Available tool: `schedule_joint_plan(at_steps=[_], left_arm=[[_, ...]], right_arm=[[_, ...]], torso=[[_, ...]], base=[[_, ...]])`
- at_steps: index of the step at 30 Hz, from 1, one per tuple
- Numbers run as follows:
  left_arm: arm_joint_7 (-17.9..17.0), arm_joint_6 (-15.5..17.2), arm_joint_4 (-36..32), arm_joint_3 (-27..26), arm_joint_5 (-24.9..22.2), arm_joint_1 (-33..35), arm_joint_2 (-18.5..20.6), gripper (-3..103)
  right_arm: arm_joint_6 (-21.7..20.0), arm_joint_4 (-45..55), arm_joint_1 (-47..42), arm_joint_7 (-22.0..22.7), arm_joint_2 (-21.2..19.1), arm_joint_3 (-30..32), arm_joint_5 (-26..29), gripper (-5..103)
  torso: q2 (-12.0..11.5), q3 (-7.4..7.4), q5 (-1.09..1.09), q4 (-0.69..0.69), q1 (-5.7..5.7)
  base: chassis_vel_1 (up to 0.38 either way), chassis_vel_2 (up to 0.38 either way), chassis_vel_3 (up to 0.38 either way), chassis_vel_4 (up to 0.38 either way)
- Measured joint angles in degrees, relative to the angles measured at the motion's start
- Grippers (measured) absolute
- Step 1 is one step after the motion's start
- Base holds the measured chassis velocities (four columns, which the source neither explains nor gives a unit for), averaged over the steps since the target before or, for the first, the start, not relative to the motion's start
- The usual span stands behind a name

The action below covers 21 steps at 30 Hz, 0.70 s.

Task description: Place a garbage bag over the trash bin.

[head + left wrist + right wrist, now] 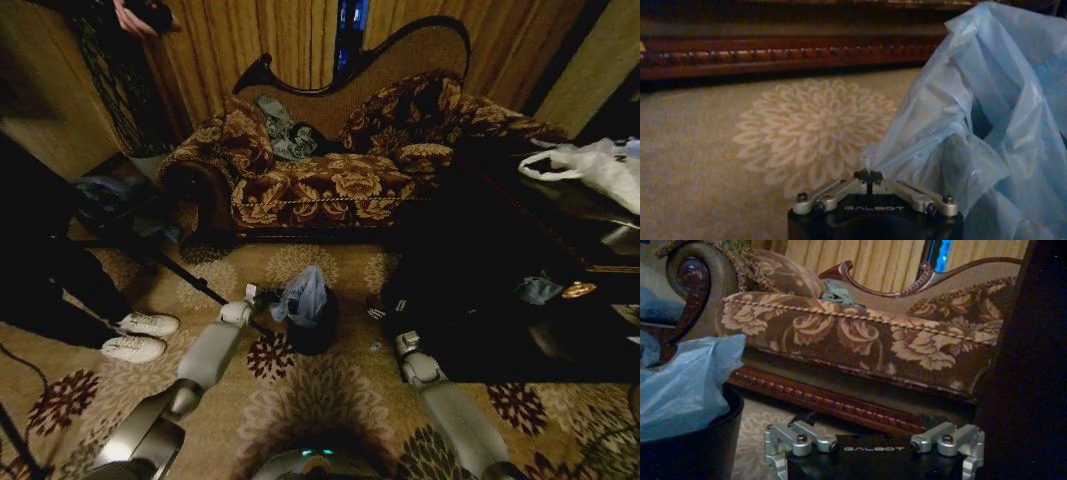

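Head view. Trash bin (312, 330): black, round, upright on the patterned carpet (330, 400), in front of the floral sofa (330, 180), between the two arms. Garbage bag (303, 296): light blue film, bunched and rising out of the bin mouth, not spread over the rim. Left gripper (262, 296): at the left side of the bin, touching the bag's edge. Right gripper (385, 312): low, just right of the bin, apart from the bag. A white plastic bag (600, 165) lies far right on a dark table, not involved.

Left wrist view. Left gripper (868, 175): jaws clenched together on a thin pinch of the garbage bag (987, 120); the film fans out from that point, wrinkled and loose, above the carpet (720, 165).

Right wrist view. Right gripper (873, 440): jaws spread wide, grasping nothing. Trash bin (693, 450) close beside it; garbage bag (687, 385) heaped inside and standing above the rim, which is bare on this side. Sofa (860, 335) behind.

Status, as judged: bag is partly in the bin and one edge is held; opening the mouth and folding it down around the rim all remain to be done.
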Motion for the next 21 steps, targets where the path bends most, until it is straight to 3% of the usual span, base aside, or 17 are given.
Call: schedule_joint_plan(at_steps=[13,17,21], left_arm=[[-0.16,-0.94,3.41,-0.83,0.45,0.03,-1.64,0],[-0.05,-1.14,4.14,-1.03,0.72,0.05,-2.09,0],[0.02,-1.14,3.1,-1.23,0.89,1.02,-1.96,0]], right_arm=[[-1.62,3.58,-1.91,-0.14,-0.83,-0.12,2.73,100],[-4.31,7.23,-2.91,0.27,-1.25,-0.94,6.4,100],[-9.9,14.46,-4.4,2.4,-2.28,-2.56,13.04,100]], torso=[[0.0,0.0,0.0,0.0,0.0],[0.0,0.0,-0.01,-0.01,0.0],[0.0,0.0,-0.01,-0.01,0.0]], base=[[0.0,0.0,0.0,0.0],[0.0,0.0,0.0,0.0],[0.0,0.0,0.0,0.0]])
